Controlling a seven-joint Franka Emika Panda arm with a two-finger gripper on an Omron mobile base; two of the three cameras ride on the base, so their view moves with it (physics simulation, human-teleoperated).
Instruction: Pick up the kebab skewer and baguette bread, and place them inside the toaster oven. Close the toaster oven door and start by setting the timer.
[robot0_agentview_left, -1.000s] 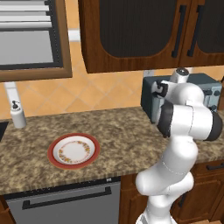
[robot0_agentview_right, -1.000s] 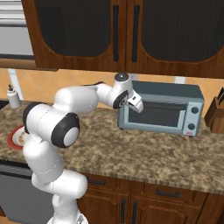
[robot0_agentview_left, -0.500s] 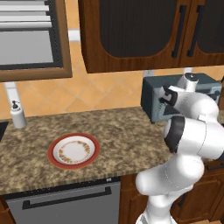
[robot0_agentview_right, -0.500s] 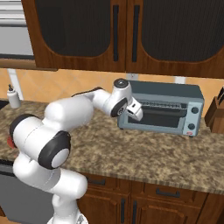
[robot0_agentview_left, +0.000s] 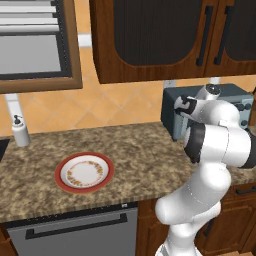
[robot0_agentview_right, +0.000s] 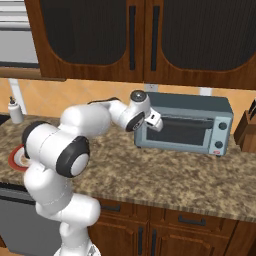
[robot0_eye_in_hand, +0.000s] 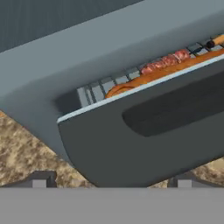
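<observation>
Toaster oven (robot0_eye_in_hand: 52, 61) holds kebab skewer (robot0_eye_in_hand: 164, 62) and, apparently, baguette bread (robot0_eye_in_hand: 144, 78).

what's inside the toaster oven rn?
Through the gap above the nearly shut toaster oven door, the kebab skewer and baguette bread lie on the wire rack. The door covers their lower parts.

Over the last second the open gripper (robot0_agentview_right: 156, 121) has stayed at the left end of the nearly shut toaster oven door (robot0_eye_in_hand: 144, 127).
</observation>
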